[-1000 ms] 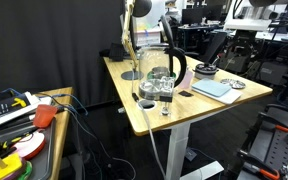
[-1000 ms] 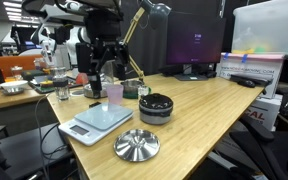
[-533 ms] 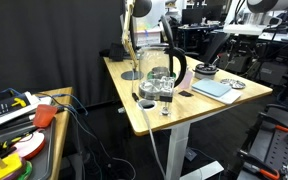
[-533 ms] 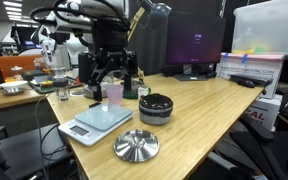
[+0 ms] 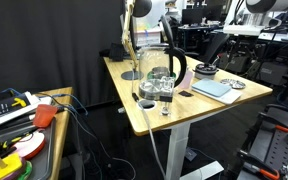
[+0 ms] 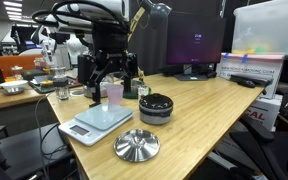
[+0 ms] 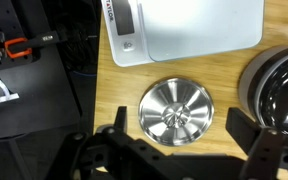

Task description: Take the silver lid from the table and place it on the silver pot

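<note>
The silver lid (image 7: 176, 112) lies flat on the wooden table, just below the white scale (image 7: 184, 25) in the wrist view. It also shows in both exterior views (image 6: 137, 145) (image 5: 237, 84). My gripper (image 7: 180, 121) is open and empty. It hangs well above the lid, with one dark finger on each side of it. The gripper shows in both exterior views (image 6: 109, 72) (image 5: 236, 42). The silver pot (image 5: 162, 80), glassy with a black curved handle, stands further along the table. In an exterior view the pot (image 6: 114, 94) sits behind the scale. It is out of the wrist view.
A dark round object (image 6: 155, 107) sits beside the lid and scale (image 6: 96, 122); it fills the right edge of the wrist view (image 7: 279, 90). A lamp base (image 5: 132, 75) and a small cup (image 5: 166, 105) stand near the pot. The table edge is close to the lid.
Over the last second the arm shifted and the gripper came a little lower over the table; in the last half second nothing has visibly moved.
</note>
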Robot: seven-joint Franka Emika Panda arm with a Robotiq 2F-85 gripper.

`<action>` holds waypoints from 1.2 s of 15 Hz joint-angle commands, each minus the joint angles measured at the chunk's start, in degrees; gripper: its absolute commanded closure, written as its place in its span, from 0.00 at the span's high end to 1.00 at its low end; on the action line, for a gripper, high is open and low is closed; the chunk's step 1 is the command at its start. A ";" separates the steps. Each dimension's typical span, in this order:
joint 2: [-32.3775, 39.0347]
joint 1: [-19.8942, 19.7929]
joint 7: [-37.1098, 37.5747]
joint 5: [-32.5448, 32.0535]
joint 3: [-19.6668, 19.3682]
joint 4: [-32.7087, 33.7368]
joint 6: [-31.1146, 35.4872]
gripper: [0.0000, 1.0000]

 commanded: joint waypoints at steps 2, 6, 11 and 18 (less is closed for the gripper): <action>4.26 1.00 5.66 6.73 -2.94 3.06 -0.41 1.00; 7.95 0.98 12.62 9.56 -5.69 4.11 2.55 1.00; 13.06 1.93 18.45 9.23 -7.58 4.30 6.87 1.00; 18.16 3.69 21.77 10.83 -8.74 7.08 10.11 1.00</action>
